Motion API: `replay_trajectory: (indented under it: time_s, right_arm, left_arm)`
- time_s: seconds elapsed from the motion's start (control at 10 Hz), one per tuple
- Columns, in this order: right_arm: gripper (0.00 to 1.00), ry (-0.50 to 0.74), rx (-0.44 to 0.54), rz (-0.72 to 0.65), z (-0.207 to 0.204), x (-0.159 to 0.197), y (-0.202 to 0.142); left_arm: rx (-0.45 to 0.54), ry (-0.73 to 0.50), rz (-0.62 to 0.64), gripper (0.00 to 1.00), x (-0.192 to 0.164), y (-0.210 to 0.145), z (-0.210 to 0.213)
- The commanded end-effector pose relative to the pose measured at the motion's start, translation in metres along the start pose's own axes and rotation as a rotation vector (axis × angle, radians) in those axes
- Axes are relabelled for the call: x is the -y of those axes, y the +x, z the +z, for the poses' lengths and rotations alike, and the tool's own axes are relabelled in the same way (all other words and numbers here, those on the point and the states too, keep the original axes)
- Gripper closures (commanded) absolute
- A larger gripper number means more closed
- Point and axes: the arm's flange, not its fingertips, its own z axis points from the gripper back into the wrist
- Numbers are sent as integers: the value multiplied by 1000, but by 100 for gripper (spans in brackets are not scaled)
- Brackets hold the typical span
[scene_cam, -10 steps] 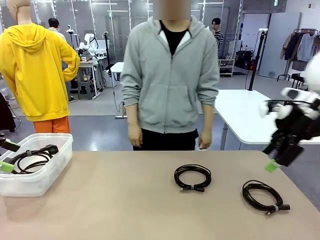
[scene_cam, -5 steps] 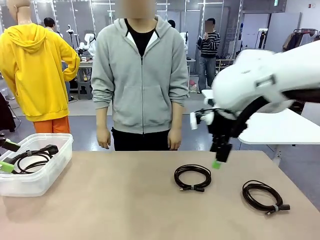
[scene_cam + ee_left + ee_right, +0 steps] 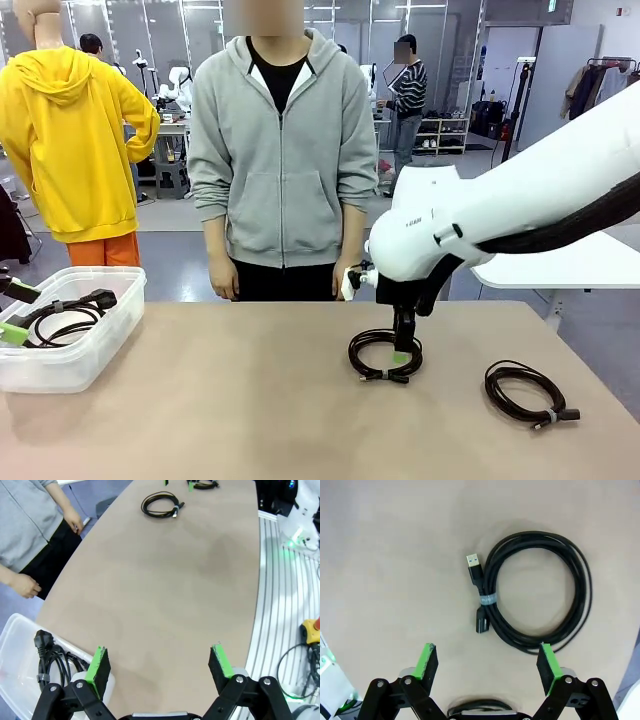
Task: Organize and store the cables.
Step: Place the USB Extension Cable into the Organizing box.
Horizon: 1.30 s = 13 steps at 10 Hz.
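At the tabletop's left edge, a clear bin (image 3: pixel 70 372) holds one coiled cable (image 3: pixel 62 312). The left hand (image 3: pixel 159 656) hangs by it, fingers apart. Mid-tabletop, the right hand (image 3: pixel 487 652), fingers spread, hovers straight above the second coil (image 3: pixel 488 600), clearly the nearer arm. A third coil (image 3: pixel 492 388) lies near the right edge.

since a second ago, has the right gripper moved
Yes. The right gripper has swung left, from beyond the right-hand coil to directly above the middle coil.
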Motion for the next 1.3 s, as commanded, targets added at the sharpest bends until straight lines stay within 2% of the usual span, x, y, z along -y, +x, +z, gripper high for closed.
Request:
replay_trajectory:
  time_s: [0.0, 0.3, 0.5, 0.9, 1.1, 1.2]
  right_arm:
    - [0, 7, -3, -9, -20, -10, 3]
    - [0, 7, 15, 39, -50, -19, 2]
    - [0, -13, 61, 52, -57, -18, -2]
    - [0, -13, 98, 159, -71, -12, -2]
    - [0, -7, 90, 144, -75, -7, -3]
    - [32, -6, 92, 143, -75, -6, -3]
  left_arm:
    - [4, 1, -4, 0, 0, 1, 1]
    - [4, 1, -4, 0, 0, 1, 1]
    - [4, 1, -4, 0, 0, 1, 1]
    - [4, 1, -4, 0, 0, 1, 1]
    - [4, 1, -4, 0, 0, 1, 1]
    - [4, 1, -4, 0, 0, 1, 1]
